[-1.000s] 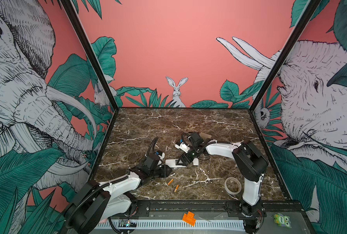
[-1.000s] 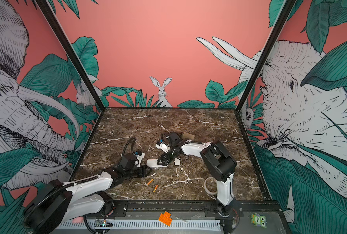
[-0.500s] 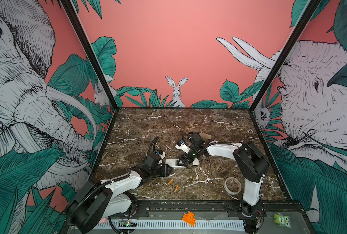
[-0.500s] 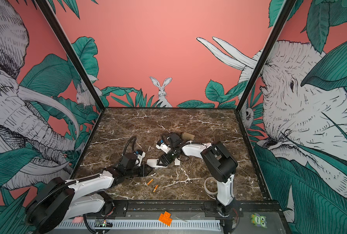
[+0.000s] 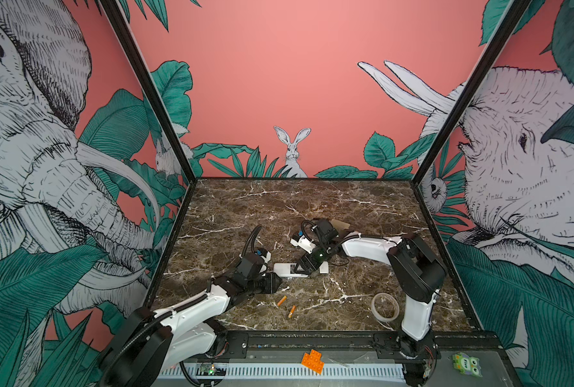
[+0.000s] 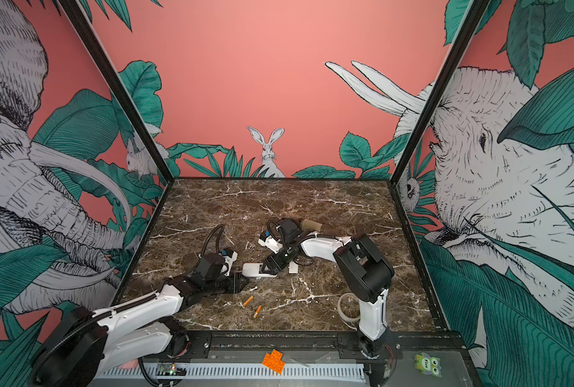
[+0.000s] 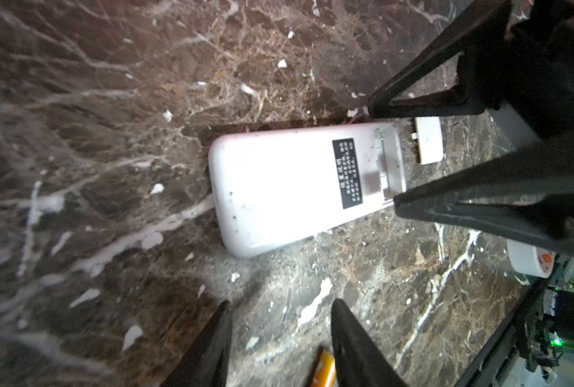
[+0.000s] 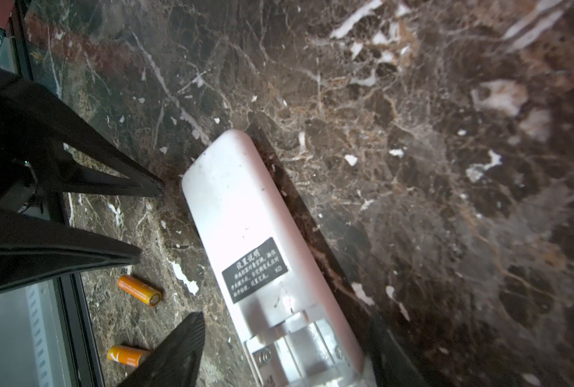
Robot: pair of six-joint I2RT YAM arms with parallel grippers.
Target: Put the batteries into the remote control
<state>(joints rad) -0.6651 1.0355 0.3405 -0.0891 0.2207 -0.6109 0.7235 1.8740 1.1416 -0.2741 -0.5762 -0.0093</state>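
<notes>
The remote control (image 5: 287,269) (image 6: 252,270) lies back up on the marble, white with a black label (image 7: 347,172), its battery bay (image 8: 299,341) uncovered and empty. My right gripper (image 8: 285,321) (image 5: 305,267) is open and straddles the bay end; one finger sits against the remote's edge, the other stands a little off it. My left gripper (image 7: 280,311) (image 5: 273,284) is open over bare table just short of the remote's other end, nothing between its fingers. Two orange batteries (image 5: 281,300) (image 5: 291,311) (image 8: 139,289) (image 8: 126,355) lie loose near the front, one of them (image 7: 325,368) beside a left finger.
A small white cover piece (image 5: 324,267) (image 7: 428,140) lies just past the remote's bay end. A tape roll (image 5: 384,306) lies front right by the right arm's base. A beige tube (image 5: 340,223) lies behind the right wrist. An orange toy brick (image 5: 312,360) rests on the front rail.
Both arms have shifted only very slightly. The remote control and the batteries lie where they were.
</notes>
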